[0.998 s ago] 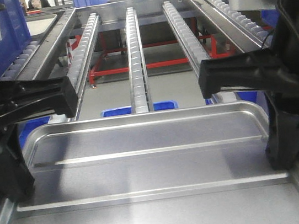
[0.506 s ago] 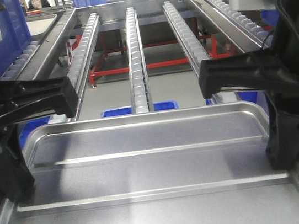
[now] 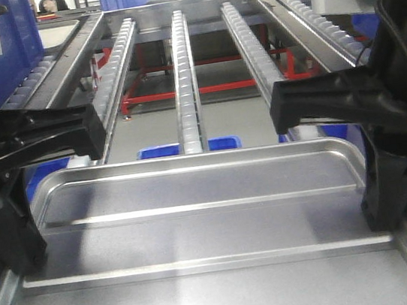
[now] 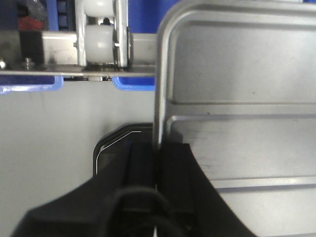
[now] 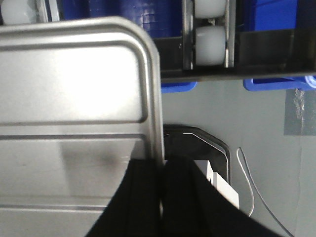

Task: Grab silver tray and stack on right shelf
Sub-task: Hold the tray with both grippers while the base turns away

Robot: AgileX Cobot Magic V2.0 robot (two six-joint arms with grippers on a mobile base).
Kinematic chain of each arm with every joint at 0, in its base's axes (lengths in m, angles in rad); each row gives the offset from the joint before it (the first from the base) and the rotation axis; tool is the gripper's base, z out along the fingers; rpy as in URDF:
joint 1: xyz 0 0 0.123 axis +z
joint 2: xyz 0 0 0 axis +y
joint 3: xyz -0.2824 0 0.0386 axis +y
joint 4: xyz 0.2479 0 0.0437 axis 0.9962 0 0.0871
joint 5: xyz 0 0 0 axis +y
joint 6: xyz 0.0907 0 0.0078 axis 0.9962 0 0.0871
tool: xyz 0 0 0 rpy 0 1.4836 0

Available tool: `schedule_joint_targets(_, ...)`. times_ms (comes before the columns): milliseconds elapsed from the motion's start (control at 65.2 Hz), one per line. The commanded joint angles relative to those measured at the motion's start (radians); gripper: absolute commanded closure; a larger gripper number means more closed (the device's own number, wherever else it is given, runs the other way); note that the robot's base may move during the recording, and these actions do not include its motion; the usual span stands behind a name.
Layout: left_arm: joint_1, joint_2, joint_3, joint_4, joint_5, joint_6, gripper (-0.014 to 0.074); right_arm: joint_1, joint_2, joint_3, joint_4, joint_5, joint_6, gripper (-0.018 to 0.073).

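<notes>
With left tool [image 4: 158, 148] and right tool [image 5: 162, 165] clamped on the silver tray [image 3: 200, 233] rims, we are aiming to slide it level onto the right shelf [image 3: 185, 87].

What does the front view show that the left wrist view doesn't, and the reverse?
Front only: the silver tray across its full width, the left gripper and right gripper at its sides, the shelf with long roller tracks. Left wrist only: fingers pinching the rim close up, a white roller. Both: the tray's ridged floor and left rim.
</notes>
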Motion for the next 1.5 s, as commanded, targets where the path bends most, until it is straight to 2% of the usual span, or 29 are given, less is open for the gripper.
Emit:
schedule_joint_targets(0,-0.009,-0.032,-0.021,0.010,0.006,-0.005,0.0697,-0.002,-0.032,-0.024,-0.036,-0.012,0.007,0.0501)
schedule_joint_targets(1489,-0.009,-0.032,-0.021,0.002,0.006,-0.005,0.0697,-0.002,-0.032,-0.024,-0.036,-0.012,0.007,0.0501)
